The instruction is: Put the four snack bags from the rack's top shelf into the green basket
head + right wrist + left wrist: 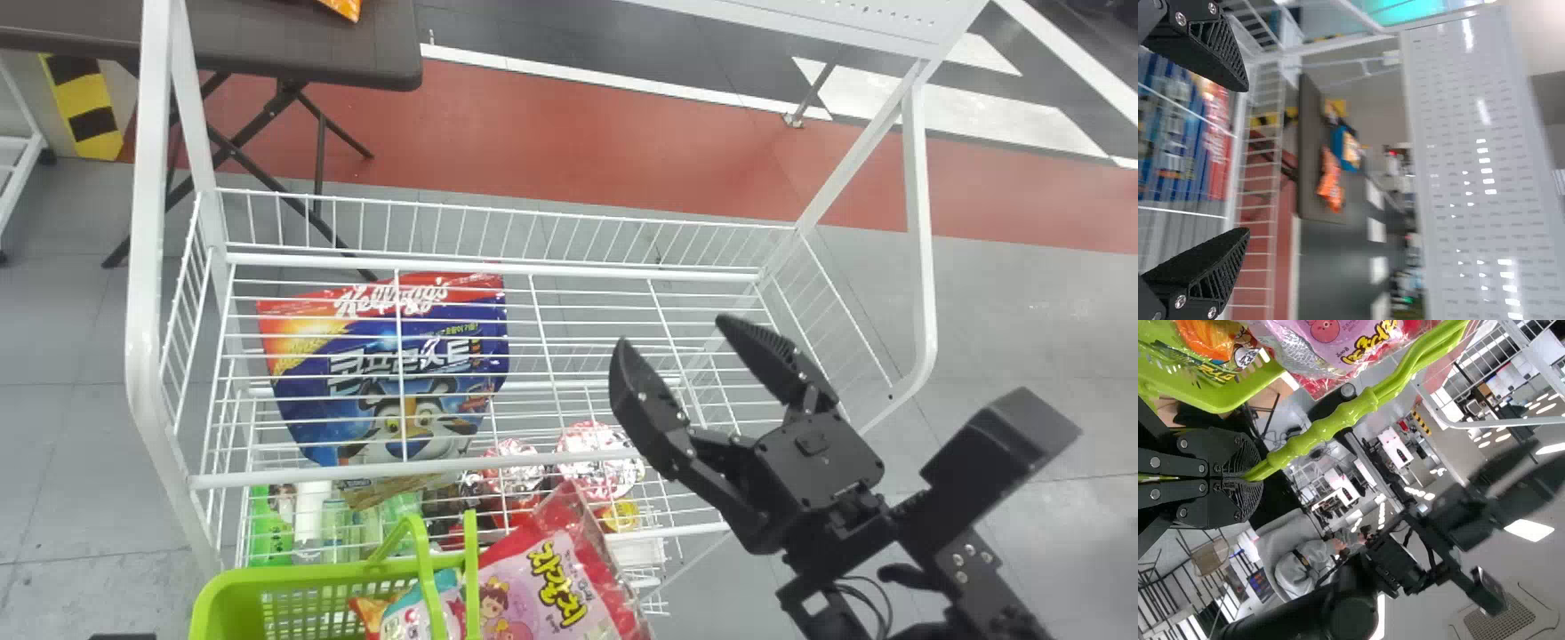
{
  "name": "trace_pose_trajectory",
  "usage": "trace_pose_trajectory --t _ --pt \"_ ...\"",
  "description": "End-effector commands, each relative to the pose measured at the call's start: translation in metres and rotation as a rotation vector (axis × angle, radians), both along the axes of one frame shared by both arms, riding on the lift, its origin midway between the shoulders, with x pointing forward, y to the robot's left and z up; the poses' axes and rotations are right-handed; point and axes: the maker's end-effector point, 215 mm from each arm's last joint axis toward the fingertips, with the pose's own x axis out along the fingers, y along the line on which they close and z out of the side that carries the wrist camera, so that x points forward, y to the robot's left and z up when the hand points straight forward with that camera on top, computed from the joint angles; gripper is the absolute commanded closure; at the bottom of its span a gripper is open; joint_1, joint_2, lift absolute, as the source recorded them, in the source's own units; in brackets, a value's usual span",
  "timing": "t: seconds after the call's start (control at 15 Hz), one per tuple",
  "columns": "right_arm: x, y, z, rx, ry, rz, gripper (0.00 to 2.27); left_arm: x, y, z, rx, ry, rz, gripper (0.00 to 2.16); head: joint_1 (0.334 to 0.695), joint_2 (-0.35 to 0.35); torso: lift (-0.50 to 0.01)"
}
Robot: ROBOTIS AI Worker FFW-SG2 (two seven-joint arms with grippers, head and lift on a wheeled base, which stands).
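Right pincer (676, 333), spread, above the rack (916, 222); to its left, snack bags (556, 587) in the green basket (302, 571), handle (1331, 427) clasped by the left pincer (1255, 479). Loading appears complete.

My white wire rack (140, 267), with a dark table (267, 44) behind it.
Under the rack's wire shelf (311, 478) I've got a big blue-and-red bag (307, 391), plus bottles (308, 524) and round-topped cups (591, 449) lower down; on the dark table lie an orange packet (1330, 183) and, right by it, a blue packet (1339, 145).
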Motion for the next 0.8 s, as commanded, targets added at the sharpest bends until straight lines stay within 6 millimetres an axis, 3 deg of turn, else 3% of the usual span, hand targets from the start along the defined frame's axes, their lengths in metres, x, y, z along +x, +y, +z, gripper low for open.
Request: trace_pose_trajectory --t 0.0,0.13,0.73 --pt "0.001 0.006 -0.005 0.011 -0.003 -0.022 0.05 0.000 0.000 0.000 -0.001 -0.002 0.001 2.08 0.695 -0.350 0.000" --pt "0.002 0.001 -0.016 0.013 0.027 -0.061 0.05 0.000 0.000 0.000 0.000 0.001 0.000 2.08 0.695 -0.350 0.000" --pt "0.004 -0.007 -0.024 0.008 0.054 -0.097 0.06 0.002 0.000 -0.001 0.001 -0.002 0.000 2.08 0.695 -0.350 0.000"
